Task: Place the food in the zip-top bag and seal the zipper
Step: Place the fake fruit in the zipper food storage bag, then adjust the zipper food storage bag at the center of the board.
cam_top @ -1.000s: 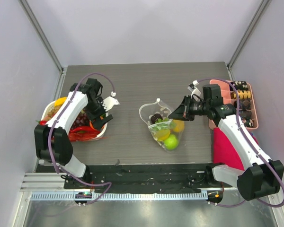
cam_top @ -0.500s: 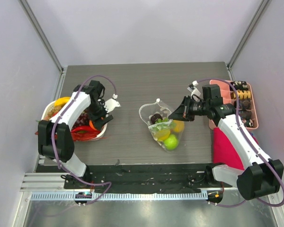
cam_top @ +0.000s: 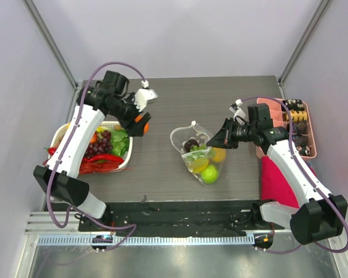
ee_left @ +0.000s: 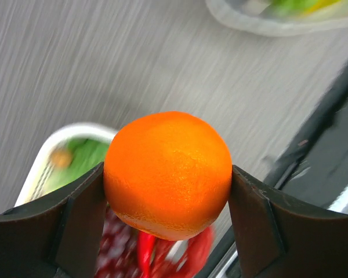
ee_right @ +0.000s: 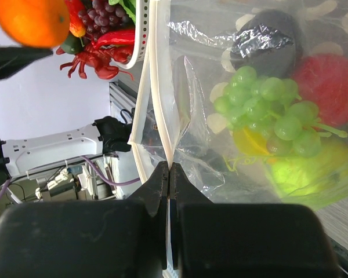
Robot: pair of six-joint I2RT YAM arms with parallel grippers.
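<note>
Zip-top bag [cam_top: 180, 139] holding grapes [ee_right: 267, 110], basket [cam_top: 129, 155] holding peppers [cam_top: 104, 157]

We see an orange [cam_top: 140, 124], round and pebbled, pinched in the left tool [ee_left: 168, 179] above the table's far left part. The bag [cam_top: 182, 139], clear with white dots, lies mid-table, its mouth open on the far side, one lip nipped by the right tool [ee_right: 169, 171]. Inside it lie a green apple [cam_top: 209, 172], a yellow fruit [cam_top: 219, 154], green grapes [ee_right: 267, 110] and a red fruit [ee_right: 325, 81]. The zipper [ee_right: 152, 87] is unsealed.
</note>
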